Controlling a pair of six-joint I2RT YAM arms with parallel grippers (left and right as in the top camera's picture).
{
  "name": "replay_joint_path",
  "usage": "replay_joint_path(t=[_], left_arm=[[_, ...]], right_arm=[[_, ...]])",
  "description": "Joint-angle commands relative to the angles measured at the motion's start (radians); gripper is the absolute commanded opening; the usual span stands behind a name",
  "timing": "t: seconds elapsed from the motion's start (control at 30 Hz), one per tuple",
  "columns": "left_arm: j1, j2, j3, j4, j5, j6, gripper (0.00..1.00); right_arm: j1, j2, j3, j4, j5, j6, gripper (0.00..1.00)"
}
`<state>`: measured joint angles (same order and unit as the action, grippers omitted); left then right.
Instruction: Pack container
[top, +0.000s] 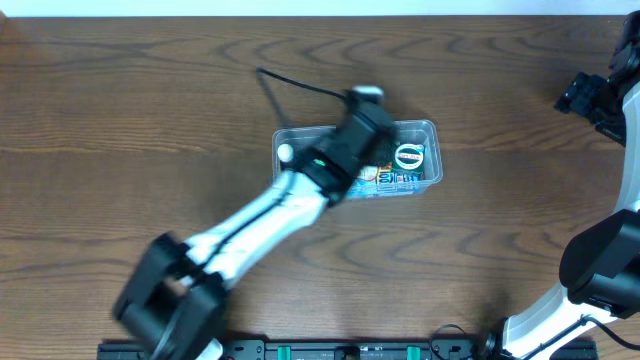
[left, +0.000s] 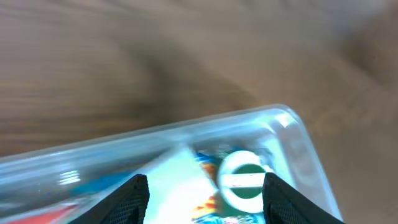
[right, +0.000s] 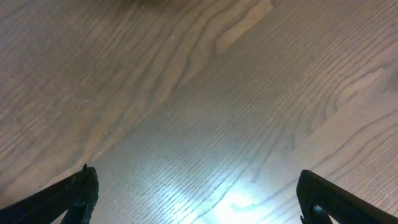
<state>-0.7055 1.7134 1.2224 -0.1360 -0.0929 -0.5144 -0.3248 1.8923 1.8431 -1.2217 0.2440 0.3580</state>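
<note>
- Overhead view: the clear, rectangular plastic container with rounded corners (top: 436, 150) is seen standing open-topped near the middle of the dark brown wooden table (top: 120, 120).
- The black-and-white left arm (top: 260, 215) is stretched over the container, and the left gripper (top: 368, 122) is held above the container's far rim, blurred.
- In the left wrist view, the two black fingers (left: 134, 199) of the left gripper (left: 205, 196) are seen spread apart above the container (left: 292, 124); nothing is seen pinched between them.
- A colourful printed packet with a white-and-green round emblem (top: 408, 157) (left: 244, 177) is seen inside the container, toward its right end.
- A thin black cable (top: 290, 85) hangs from the left arm, above the table just beyond the container's far left corner.
- The right gripper (top: 585, 95) (right: 196, 186) is held well apart from the container, to its right, with jaws spread wide over bare wood and nothing gripped.
</note>
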Motion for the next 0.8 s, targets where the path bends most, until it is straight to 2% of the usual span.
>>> replay_joint_path(t=[0.0,0.17,0.37,0.4,0.43,0.6,0.77], left_arm=[[0.103,-0.129,0.02,-0.068,-0.032,0.024,0.61],[0.292,-0.247,0.02,-0.201,-0.032,0.026,0.78],[0.53,-0.296,0.02,-0.297,-0.032,0.035,0.88],[0.552,-0.296,0.02,-0.306,-0.031,0.035,0.91],[0.579,-0.296,0.02,-0.32,-0.031,0.035,0.99],[0.654,-0.296,0.019,-0.358,-0.032,0.035,0.98],[0.665,-0.296,0.019,-0.357,-0.031,0.035,0.98]], right_arm=[[-0.003,-0.001,0.009,-0.002,0.014,-0.008,0.99],[-0.003,-0.001,0.009,-0.002,0.014,-0.008,0.99],[-0.003,-0.001,0.009,-0.001,0.014,-0.008,1.0],[-0.003,-0.001,0.009,-0.002,0.014,-0.008,0.99],[-0.003,-0.001,0.009,-0.001,0.014,-0.008,0.99],[-0.003,-0.001,0.009,-0.002,0.014,-0.008,0.99],[-0.003,-0.001,0.009,-0.002,0.013,-0.008,0.99]])
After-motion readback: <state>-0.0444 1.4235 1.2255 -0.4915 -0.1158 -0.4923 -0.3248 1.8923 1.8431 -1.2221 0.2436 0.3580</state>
